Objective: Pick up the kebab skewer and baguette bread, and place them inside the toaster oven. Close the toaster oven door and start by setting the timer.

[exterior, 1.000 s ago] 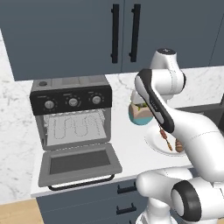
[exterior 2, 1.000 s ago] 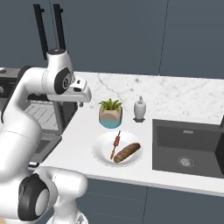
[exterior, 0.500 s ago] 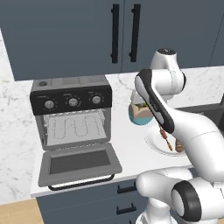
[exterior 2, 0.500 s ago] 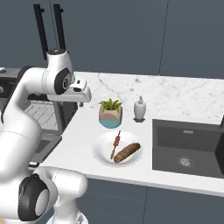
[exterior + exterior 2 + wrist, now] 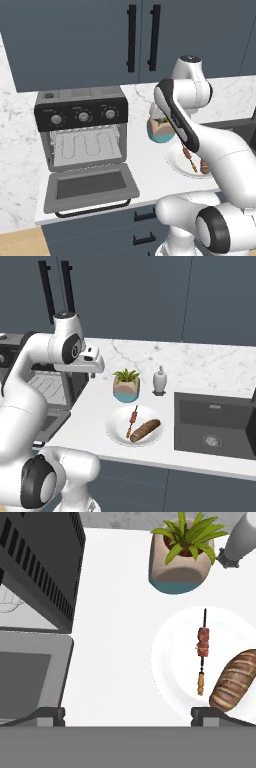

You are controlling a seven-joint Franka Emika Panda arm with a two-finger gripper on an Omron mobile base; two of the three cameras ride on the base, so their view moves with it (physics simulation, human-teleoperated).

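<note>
White desk carried a toaster oven at its left end, door dropped flat and open toward the front edge, wire rack visible inside, three round knobs along the black top panel. Right of the oven, a white plate sat near the desk's front edge. On the plate lay the kebab skewer, a thin stick with reddish-brown chunks near its middle, and just beside it the baguette, a stubby golden-brown loaf with scored crust; the two lay close, contact not discernible. Behind the plate stood a small potted plant in a tan and teal pot, and beside that a white soap bottle. A dark sink was set into the desk to the right of the plate. The claw hung above the desk between oven door and plate, fingers spread wide apart and holding nothing; one fingertip over the door's corner, the other over the plate's near rim by the loaf.
</note>
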